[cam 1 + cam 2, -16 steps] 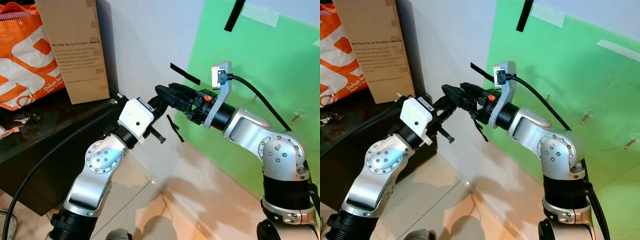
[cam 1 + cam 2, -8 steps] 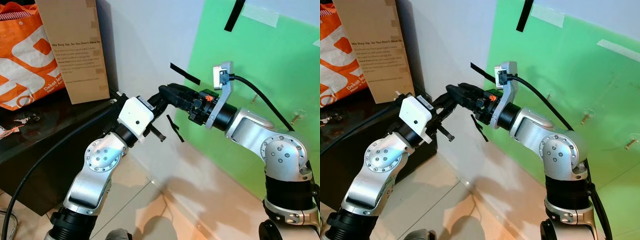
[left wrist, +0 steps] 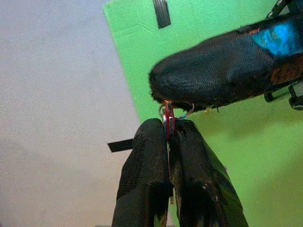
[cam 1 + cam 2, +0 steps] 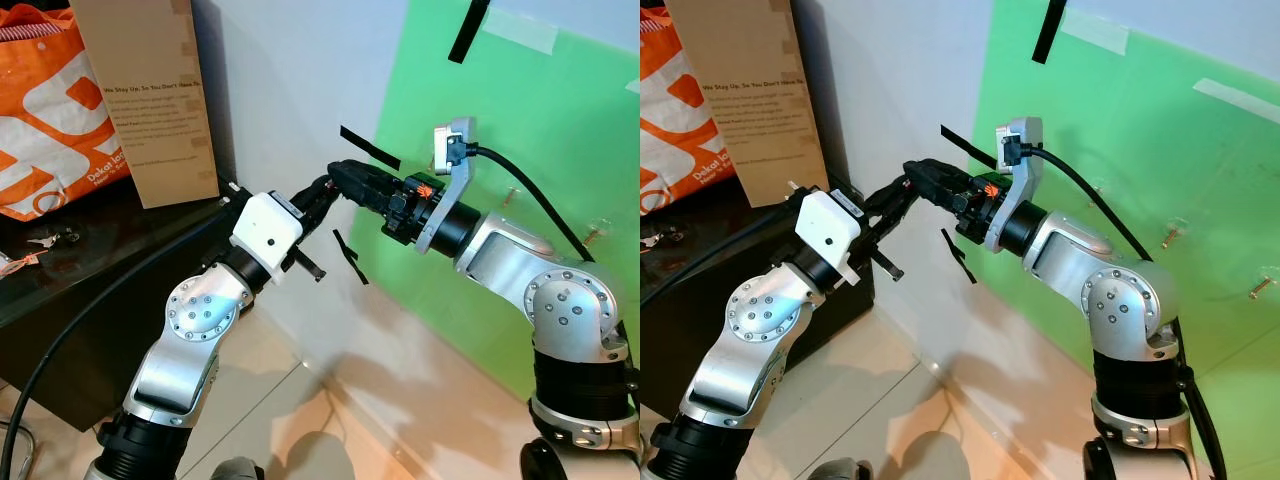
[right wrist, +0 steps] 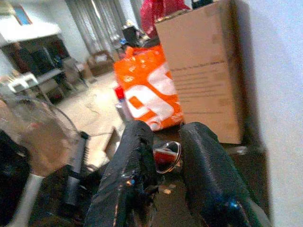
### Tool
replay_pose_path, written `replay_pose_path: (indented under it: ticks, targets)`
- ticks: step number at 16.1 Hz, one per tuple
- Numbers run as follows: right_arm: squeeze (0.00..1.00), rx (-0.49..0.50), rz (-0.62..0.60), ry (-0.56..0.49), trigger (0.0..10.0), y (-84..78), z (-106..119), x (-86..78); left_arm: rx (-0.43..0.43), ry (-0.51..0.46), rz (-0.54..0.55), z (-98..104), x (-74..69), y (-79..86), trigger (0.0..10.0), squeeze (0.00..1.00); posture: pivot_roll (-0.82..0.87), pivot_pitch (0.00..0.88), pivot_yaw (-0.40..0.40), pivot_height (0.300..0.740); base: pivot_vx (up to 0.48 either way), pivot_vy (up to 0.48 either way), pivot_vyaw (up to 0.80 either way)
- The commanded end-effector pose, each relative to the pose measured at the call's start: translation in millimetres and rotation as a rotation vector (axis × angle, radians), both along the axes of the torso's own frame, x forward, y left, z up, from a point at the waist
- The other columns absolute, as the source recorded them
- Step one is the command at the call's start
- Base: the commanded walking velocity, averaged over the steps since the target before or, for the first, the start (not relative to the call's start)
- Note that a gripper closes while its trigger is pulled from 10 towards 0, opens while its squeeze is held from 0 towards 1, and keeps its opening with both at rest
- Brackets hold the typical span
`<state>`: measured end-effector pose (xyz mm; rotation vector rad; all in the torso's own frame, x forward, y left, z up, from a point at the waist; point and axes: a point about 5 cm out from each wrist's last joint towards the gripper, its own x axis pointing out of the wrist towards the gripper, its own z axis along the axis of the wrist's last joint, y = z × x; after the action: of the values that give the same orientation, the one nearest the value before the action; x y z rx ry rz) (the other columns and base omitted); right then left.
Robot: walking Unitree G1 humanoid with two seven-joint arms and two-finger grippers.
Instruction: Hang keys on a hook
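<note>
The keys [image 3: 169, 124] sit pinched between the two black fingers of the left gripper [image 3: 171, 135], a red tag and a thin metal ring poking out just past the fingertips. The ring touches or nearly touches the underside of one finger of the right gripper [image 5: 165, 142], which comes in from the opposite side; in the right wrist view the ring and red tag show in the gap between that gripper's parted fingers, not clamped by them. From where I stand, the two grippers meet tip to tip in mid-air in front of the white wall [image 4: 290, 90], just beside the edge of the green board [image 4: 520, 110]. Small hooks [image 4: 1170, 237] stick out of the board well to the right of the keys. Behind the left arm, a brown cardboard box [image 4: 150, 90] and an orange bag [image 4: 45, 110] stand on a dark cabinet [image 4: 90, 280].
</note>
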<state>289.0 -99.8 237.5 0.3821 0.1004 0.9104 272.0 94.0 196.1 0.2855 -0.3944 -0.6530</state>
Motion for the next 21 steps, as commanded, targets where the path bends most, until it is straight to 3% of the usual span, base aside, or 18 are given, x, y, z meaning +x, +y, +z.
replay_pose_path:
  ticks: [1,8,9,11,12,14,21]
  targets:
    - [0.0,-0.072,-0.035,-0.095,0.0,-2.2,7.6,-1.2,-0.007,0.02,0.021,-1.0,3.0,1.1,0.0,0.0,0.04,0.0,-0.075,0.74,0.0,0.0,0.0]
    - [0.0,-0.05,-0.021,-0.13,0.0,0.1,6.4,-8.4,-0.008,0.019,0.019,-0.3,4.1,0.3,0.0,0.0,0.04,0.0,-0.071,0.74,0.0,0.0,0.0]
    - [0.0,-0.061,-0.041,-0.102,10.0,-0.6,3.0,-6.8,-0.007,0.013,0.013,0.5,3.5,-0.1,0.0,0.0,0.04,0.0,-0.071,0.74,0.0,0.0,0.0]
    - [0.0,-0.044,-0.056,-0.023,10.0,-1.2,-3.9,-4.0,-0.008,0.005,0.01,1.4,3.0,-0.7,0.0,0.0,0.04,0.0,-0.071,0.74,0.0,0.0,0.0]
    - [1.0,-0.002,-0.064,0.047,10.0,-1.7,-8.7,-2.7,-0.01,-0.001,0.008,2.3,3.1,-1.2,0.0,0.0,0.04,0.0,-0.074,0.74,0.0,0.0,0.0]
    - [1.0,0.047,-0.024,0.055,10.0,3.9,-7.9,-6.8,-0.008,-0.007,0.007,2.6,3.3,-1.7,0.0,0.0,0.04,0.0,-0.075,0.74,0.0,0.0,0.0]
    - [1.0,0.072,-0.031,0.106,10.0,7.6,-9.2,-7.5,-0.006,-0.012,0.005,2.8,2.9,-2.3,0.0,0.0,0.04,0.0,-0.079,0.74,0.0,0.0,0.0]
